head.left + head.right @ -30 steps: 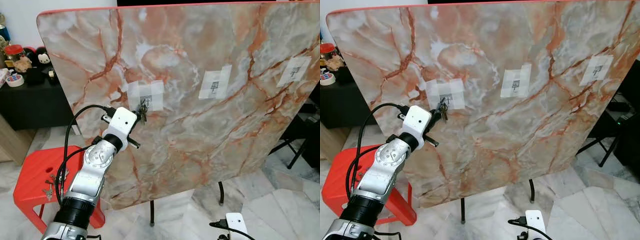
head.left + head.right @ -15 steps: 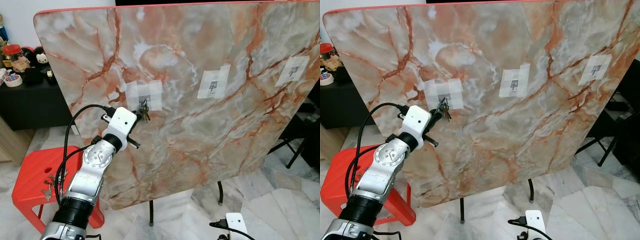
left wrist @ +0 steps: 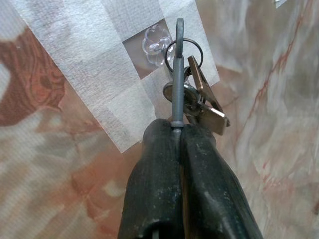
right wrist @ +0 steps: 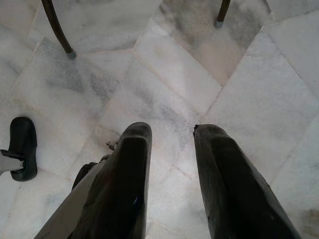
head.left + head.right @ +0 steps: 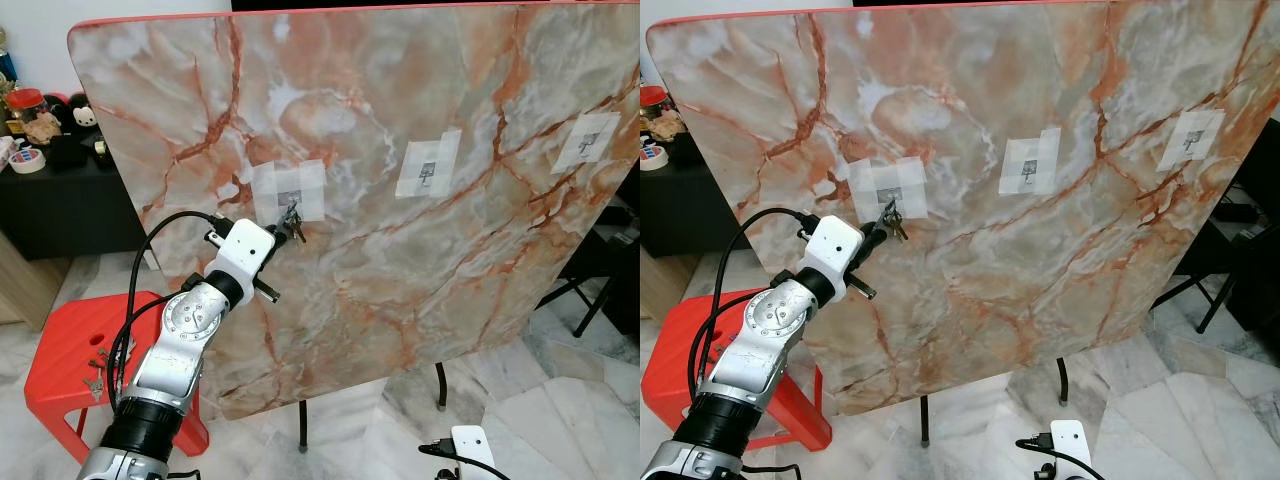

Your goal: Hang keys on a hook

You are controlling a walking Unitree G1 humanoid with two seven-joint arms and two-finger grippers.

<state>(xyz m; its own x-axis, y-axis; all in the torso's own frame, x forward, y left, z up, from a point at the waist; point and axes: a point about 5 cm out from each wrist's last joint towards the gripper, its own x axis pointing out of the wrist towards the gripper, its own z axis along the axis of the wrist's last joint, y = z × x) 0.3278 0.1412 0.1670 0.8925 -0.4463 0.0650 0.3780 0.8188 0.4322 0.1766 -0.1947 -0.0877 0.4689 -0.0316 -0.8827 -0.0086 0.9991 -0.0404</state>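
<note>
A marble board (image 5: 400, 250) stands tilted on edge before me, with three small hooks taped to it. My left gripper (image 3: 178, 130) is shut on the shaft of a grey key of the bunch of keys (image 3: 199, 102) and holds it up against the leftmost hook (image 3: 155, 41), a clear plastic one on a white tape patch (image 5: 290, 192). The key ring (image 3: 183, 50) touches the hook's edge; I cannot tell whether it is around it. From the head views, the keys (image 5: 293, 226) stick out just below that hook. My right gripper (image 4: 172, 133) hangs open over the floor.
Two more taped hooks (image 5: 428, 168) (image 5: 588, 140) lie to the right on the board. A red stool (image 5: 60, 350) with another key bunch (image 5: 98, 368) stands at lower left. A black cabinet (image 5: 60, 205) is behind it. Board legs (image 5: 303, 428) and a dark chair (image 5: 590, 285) stand on marble tiles.
The left gripper has barely moved, and the keys are still by the leftmost hook. The right arm has stayed put.
</note>
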